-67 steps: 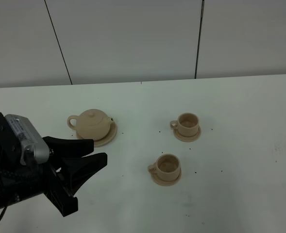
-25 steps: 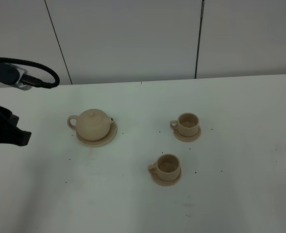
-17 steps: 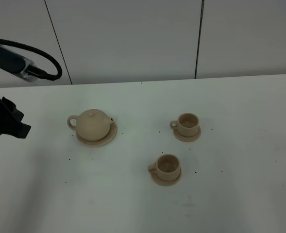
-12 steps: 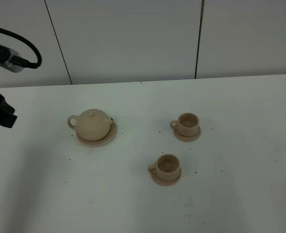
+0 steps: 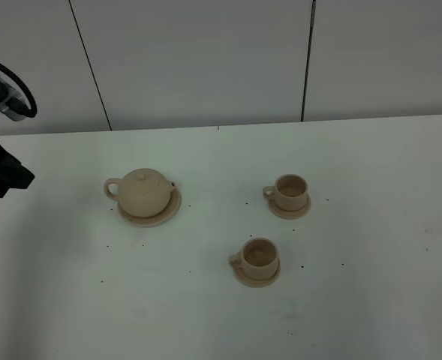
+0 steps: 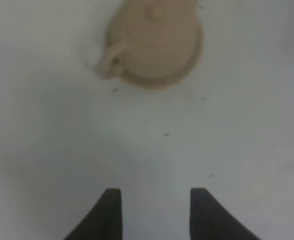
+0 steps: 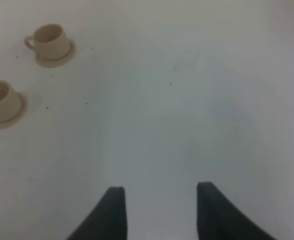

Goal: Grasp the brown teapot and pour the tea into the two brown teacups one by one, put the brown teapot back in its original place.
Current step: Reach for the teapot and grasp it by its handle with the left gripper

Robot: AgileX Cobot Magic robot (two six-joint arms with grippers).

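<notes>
Ahead of the spread, empty left end effector (image 6: 155,194) sat the brown teapot (image 6: 159,45), well apart, handle on that arm's side.

You have bare table (image 5: 70,300) on the handle side of the brown teapot (image 5: 143,191), and it runs unbroken from the pot to the left gripper (image 6: 155,192), whose jaws stand apart. The pot sits on its wide saucer (image 5: 172,211), whose rim rings its base. On the spout side, open surface separates it from the far teacup (image 5: 290,190) and the near teacup (image 5: 259,256), which stand near each other, their saucers apart. Beyond the cups, the table lies open under the spread right gripper (image 7: 159,192).
</notes>
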